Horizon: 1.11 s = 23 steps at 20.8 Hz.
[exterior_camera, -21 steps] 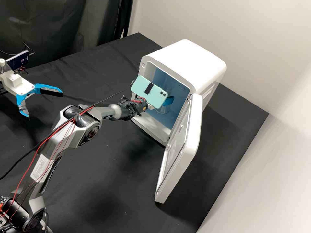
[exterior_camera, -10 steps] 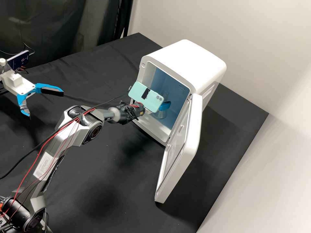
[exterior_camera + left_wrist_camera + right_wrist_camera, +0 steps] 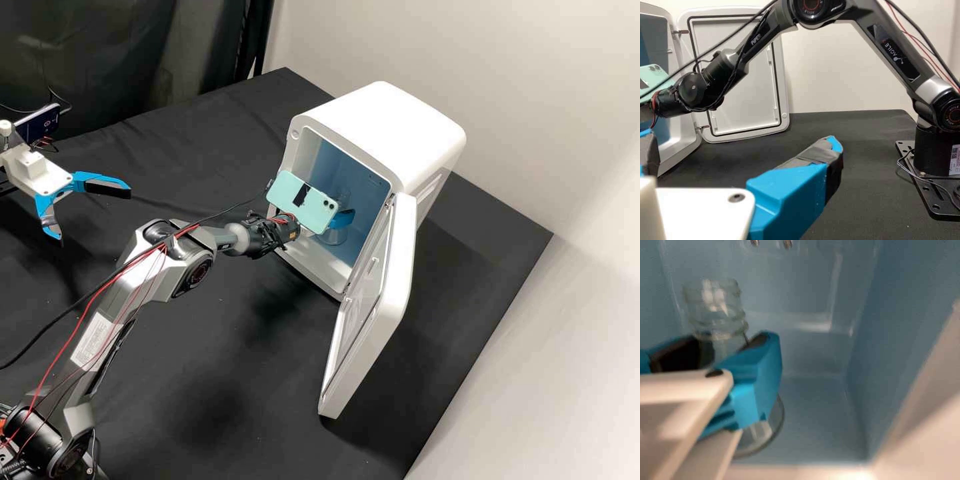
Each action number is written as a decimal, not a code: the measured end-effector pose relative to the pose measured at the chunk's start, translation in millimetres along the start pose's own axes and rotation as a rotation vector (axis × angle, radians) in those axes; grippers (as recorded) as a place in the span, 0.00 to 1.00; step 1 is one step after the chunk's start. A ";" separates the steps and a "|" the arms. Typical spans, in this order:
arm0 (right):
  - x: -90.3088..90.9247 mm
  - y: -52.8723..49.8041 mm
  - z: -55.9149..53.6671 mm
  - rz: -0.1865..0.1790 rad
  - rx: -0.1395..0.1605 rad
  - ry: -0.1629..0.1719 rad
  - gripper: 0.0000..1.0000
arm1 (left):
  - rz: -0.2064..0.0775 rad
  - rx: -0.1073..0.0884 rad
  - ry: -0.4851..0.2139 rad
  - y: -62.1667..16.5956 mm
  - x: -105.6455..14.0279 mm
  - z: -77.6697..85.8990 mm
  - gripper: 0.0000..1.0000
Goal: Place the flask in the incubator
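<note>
The white incubator (image 3: 393,127) stands at the bench's back right, its door (image 3: 373,293) swung wide and its blue chamber exposed. My right arm reaches into the chamber. Its gripper (image 3: 341,220) is largely hidden behind the mint wrist camera (image 3: 303,200). In the right wrist view the clear glass flask (image 3: 715,305) stands upright with my right gripper (image 3: 715,357) shut on its neck, the round base low near the chamber floor. The flask (image 3: 333,235) shows faintly inside the chamber. My left gripper (image 3: 90,213) hovers open at the far left of the bench, holding nothing.
The open door (image 3: 740,75) juts out over the bench beside the right arm's forearm (image 3: 715,75). The right arm's base (image 3: 935,165) sits on the black cloth. A dark curtain (image 3: 120,53) hangs behind the bench, and a white wall (image 3: 500,80) lies behind the incubator.
The right arm has dropped slightly and pulled back a little, carrying the flask lower inside the chamber. The left arm has not moved.
</note>
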 end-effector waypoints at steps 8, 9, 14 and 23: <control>20.3 -0.8 5.2 0.009 -0.095 -0.017 0.00 | 0.000 0.000 0.000 0.0 0.0 0.0 1.00; 22.7 -2.0 6.2 0.012 -0.105 -0.021 0.00 | 0.000 0.000 0.000 0.0 0.0 0.0 1.00; 25.0 -3.3 7.9 -0.011 -0.120 -0.035 0.00 | 0.000 0.000 0.000 0.0 0.0 0.0 1.00; 25.4 -4.5 9.0 -0.011 -0.117 -0.039 0.00 | 0.000 0.023 0.000 0.0 0.0 0.0 1.00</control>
